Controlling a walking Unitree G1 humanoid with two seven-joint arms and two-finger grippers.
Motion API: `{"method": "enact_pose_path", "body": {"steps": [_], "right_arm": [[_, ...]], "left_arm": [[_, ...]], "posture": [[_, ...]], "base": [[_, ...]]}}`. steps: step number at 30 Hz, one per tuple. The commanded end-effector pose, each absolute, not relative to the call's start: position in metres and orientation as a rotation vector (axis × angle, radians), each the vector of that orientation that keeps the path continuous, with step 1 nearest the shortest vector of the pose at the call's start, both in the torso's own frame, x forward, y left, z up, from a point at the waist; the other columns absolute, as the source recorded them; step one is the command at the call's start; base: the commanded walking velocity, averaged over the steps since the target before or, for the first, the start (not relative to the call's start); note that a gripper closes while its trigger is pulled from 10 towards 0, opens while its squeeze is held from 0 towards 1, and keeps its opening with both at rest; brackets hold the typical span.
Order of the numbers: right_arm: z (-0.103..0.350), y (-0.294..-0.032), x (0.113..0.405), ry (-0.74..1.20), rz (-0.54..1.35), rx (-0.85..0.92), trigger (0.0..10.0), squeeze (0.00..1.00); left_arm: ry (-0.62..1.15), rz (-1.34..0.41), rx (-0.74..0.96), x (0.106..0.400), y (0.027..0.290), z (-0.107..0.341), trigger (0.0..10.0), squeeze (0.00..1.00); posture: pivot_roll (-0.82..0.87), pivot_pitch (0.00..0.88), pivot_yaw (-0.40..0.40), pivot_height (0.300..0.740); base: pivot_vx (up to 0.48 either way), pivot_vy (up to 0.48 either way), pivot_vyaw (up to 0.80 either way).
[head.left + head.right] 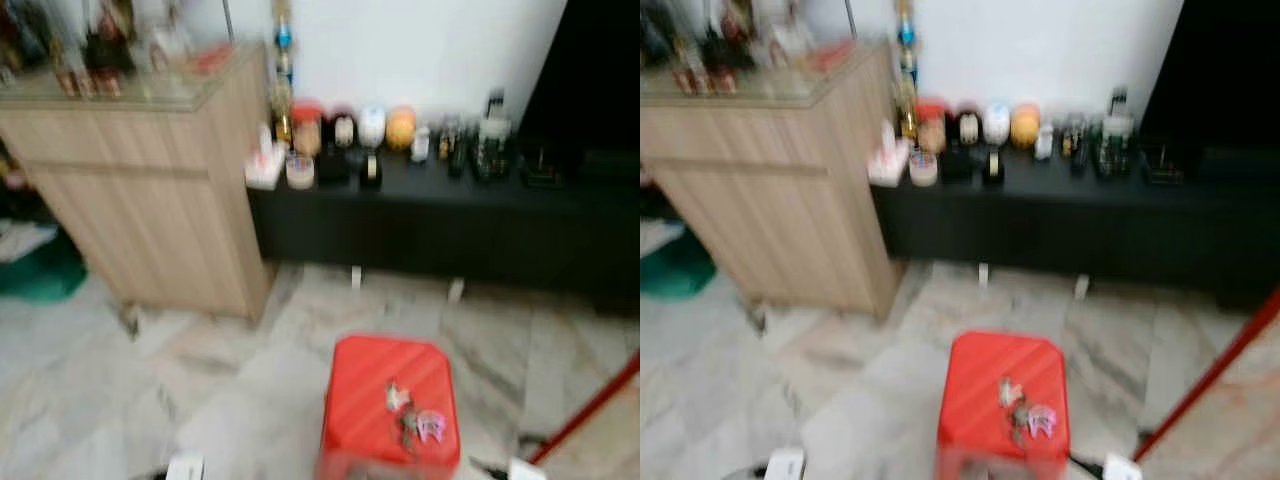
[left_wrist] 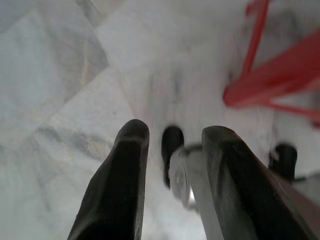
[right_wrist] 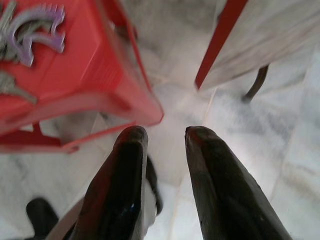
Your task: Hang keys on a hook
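Right wrist view showing the right gripper hanging over marble floor, fingers slightly apart and gripping nothing, keys lying on the red stool just beside it, left gripper hanging apart, also empty, over the floor.

Left gripper, two long glossy black fingers with rounded tips, broad and tapering, silver-grey metal part beside one; right gripper, matching pair of smooth black fingers, blunt rounded ends
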State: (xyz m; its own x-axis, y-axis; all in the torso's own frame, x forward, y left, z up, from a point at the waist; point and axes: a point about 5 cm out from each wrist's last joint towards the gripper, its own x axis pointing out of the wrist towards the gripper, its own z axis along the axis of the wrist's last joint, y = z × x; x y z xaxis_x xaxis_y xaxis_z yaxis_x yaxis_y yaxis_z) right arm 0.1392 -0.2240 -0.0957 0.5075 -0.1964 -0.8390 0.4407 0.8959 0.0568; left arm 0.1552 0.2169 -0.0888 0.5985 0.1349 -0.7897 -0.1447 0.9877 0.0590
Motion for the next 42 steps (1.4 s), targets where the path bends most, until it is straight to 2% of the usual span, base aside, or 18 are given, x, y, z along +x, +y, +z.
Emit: {"method": "enact_pose_path", "body": {"steps": [1, 3, 6, 7, 9, 16, 21, 22, 24, 31, 34, 42], "right_arm": [[-0.095, -0.218, 0.144, 0.933, -0.384, 0.311, 10.0, 0.0], [-0.093, -0.219, 0.146, 0.912, -0.388, 0.305, 10.0, 0.0], [-0.091, -0.22, 0.149, 0.875, -0.377, 0.301, 10.0, 0.0], [-0.057, -0.228, 0.21, 0.645, -0.317, 0.239, 10.0, 0.0], [-0.032, -0.228, 0.243, 0.507, -0.26, 0.2, 10.0, 0.0], [-0.005, -0.216, 0.269, 0.328, -0.114, 0.104, 10.0, 0.0], [0.012, -0.2, 0.276, 0.188, -0.014, 0.081, 10.0, 0.0], [0.021, -0.191, 0.275, 0.124, 0.07, 0.017, 10.0, 0.0], [0.027, -0.186, 0.274, 0.084, 0.114, -0.014, 10.0, 0.0], [0.048, -0.183, 0.27, -0.025, 0.091, -0.083, 10.0, 0.0], [0.047, -0.197, 0.262, -0.015, -0.04, -0.062, 10.0, 0.0], [0.04, -0.21, 0.248, 0.039, -0.142, -0.05, 10.0, 0.0]], "left_arm": [[0.877, 0.243, -0.039, 0.152, 0.225, -0.087, 10.0, 0.0], [0.837, 0.265, -0.047, 0.154, 0.225, -0.085, 10.0, 0.0], [0.679, 0.272, 0.015, 0.188, 0.247, -0.061, 10.0, 0.0], [0.527, 0.264, 0.052, 0.224, 0.262, -0.032, 10.0, 0.0], [0.426, 0.234, 0.073, 0.242, 0.266, -0.013, 10.0, 0.0], [0.172, 0.086, 0.05, 0.268, 0.242, 0.019, 10.0, 0.0], [0.021, 0.007, 0.032, 0.272, 0.221, 0.039, 10.0, 0.0], [-0.038, -0.048, 0.052, 0.274, 0.211, 0.049, 10.0, 0.0], [-0.082, -0.094, 0.074, 0.275, 0.202, 0.057, 10.0, 0.0], [-0.153, -0.209, 0.057, 0.275, 0.172, 0.078, 10.0, 0.0], [-0.126, -0.125, 0.08, 0.268, 0.183, 0.074, 10.0, 0.0], [-0.074, -0.008, 0.072, 0.261, 0.209, 0.069, 10.0, 0.0]], "posture": [[0.04, 0.0, -0.02, 0.74], [0.04, 0.0, -0.02, 0.74], [0.04, 0.0, -0.024, 0.74], [0.04, 0.0, -0.022, 0.74], [0.03, 0.0, -0.019, 0.74], [0.03, 0.0, -0.03, 0.74], [0.04, 0.0, -0.047, 0.74], [0.04, 0.0, -0.049, 0.74], [0.04, 0.0, -0.052, 0.74], [0.03, 0.0, -0.053, 0.74], [0.02, 0.0, -0.039, 0.74], [0.02, 0.0, -0.028, 0.74]], "base": [[0.0, 0.0, 0.0], [0.0, 0.0, 0.0], [0.0, 0.0, 0.0], [0.0, 0.0, 0.0], [0.0, 0.0, 0.0], [0.0, 0.0, 0.0], [0.0, 0.0, 0.0], [0.0, 0.0, 0.0], [0.0, 0.0, 0.0], [0.0, 0.0, 0.0], [0.0, 0.0, 0.0], [0.0, 0.0, 0.0]]}}
